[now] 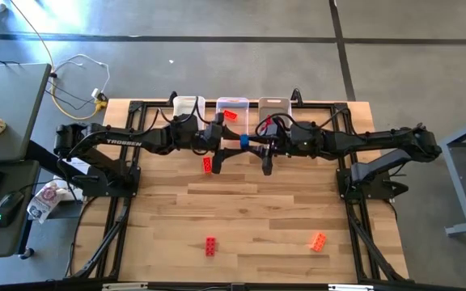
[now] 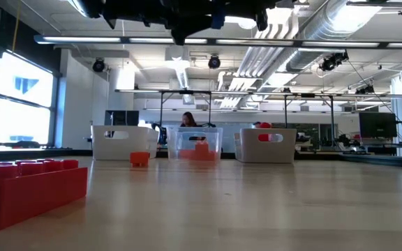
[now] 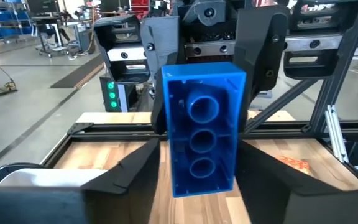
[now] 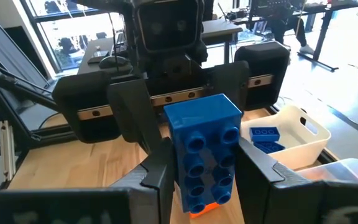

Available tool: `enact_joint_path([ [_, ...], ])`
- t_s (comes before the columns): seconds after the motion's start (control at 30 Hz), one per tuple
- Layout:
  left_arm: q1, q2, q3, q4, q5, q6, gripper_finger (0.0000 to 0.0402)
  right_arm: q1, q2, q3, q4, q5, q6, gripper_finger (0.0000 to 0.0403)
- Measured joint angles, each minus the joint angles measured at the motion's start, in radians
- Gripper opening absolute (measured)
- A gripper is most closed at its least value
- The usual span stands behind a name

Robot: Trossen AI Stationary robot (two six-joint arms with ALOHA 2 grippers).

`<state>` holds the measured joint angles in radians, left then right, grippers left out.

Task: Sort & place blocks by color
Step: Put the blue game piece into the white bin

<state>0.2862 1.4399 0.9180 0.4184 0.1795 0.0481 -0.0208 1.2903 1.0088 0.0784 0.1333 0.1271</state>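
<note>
A blue block (image 1: 245, 141) hangs in mid-air in front of the three bins, between my two grippers, which meet tip to tip. My left gripper (image 1: 231, 142) reaches in from the left and my right gripper (image 1: 259, 144) from the right. The left wrist view shows the blue block's hollow underside (image 3: 204, 134); the right wrist view shows its studded face (image 4: 207, 149). A red block (image 1: 208, 164) lies on the table just below them. Another red block (image 1: 210, 246) and an orange block (image 1: 319, 241) lie near the table's near edge. My left gripper is closing on the blue block between its two fingers (image 3: 151, 158), one on each long side (image 3: 169, 155), coming level from the table's left. The block is lifted clear of the table. My right gripper pinches the same block by its long sides (image 4: 178, 163) between its fingers (image 4: 157, 171), level from the table's right, studs toward its camera.
Three bins stand in a row at the far edge: a white left bin (image 1: 188, 105) holding blue blocks (image 4: 265, 138), a clear middle bin (image 1: 232, 109) with a red block in it, and a grey-brown right bin (image 1: 273, 105). The wooden table's middle (image 1: 257, 210) lies between the scattered blocks.
</note>
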Motion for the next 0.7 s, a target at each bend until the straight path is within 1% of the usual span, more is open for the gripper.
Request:
enact_joint_path([
  [0.1,0.000,0.000,0.000,-0.003,0.003,0.013,0.0141,0.000,0.000,0.000,-0.005,-0.003,0.003,0.0109],
  [0.2,0.001,0.000,0.000,-0.010,0.003,0.031,0.0098,0.000,0.000,0.000,-0.022,-0.005,0.001,0.0133],
  [0.23,0.001,0.000,0.000,-0.014,0.003,0.037,0.0090,0.000,-0.001,0.000,-0.028,-0.006,0.001,0.0143],
  [0.33,0.000,0.000,0.000,-0.029,-0.001,0.053,0.0090,0.000,-0.001,0.000,-0.053,-0.011,0.005,0.0171],
  [0.47,0.001,0.000,0.000,-0.055,-0.034,0.061,0.0090,0.000,0.000,0.000,-0.075,-0.009,0.006,0.0200],
  [0.6,0.006,0.000,0.000,-0.118,-0.054,0.066,0.0090,0.000,0.000,0.000,-0.125,-0.010,0.037,0.0212],
  [0.7,0.021,0.000,0.000,-0.189,-0.116,0.105,0.0090,0.000,0.000,0.000,-0.202,-0.023,0.078,0.0214],
])
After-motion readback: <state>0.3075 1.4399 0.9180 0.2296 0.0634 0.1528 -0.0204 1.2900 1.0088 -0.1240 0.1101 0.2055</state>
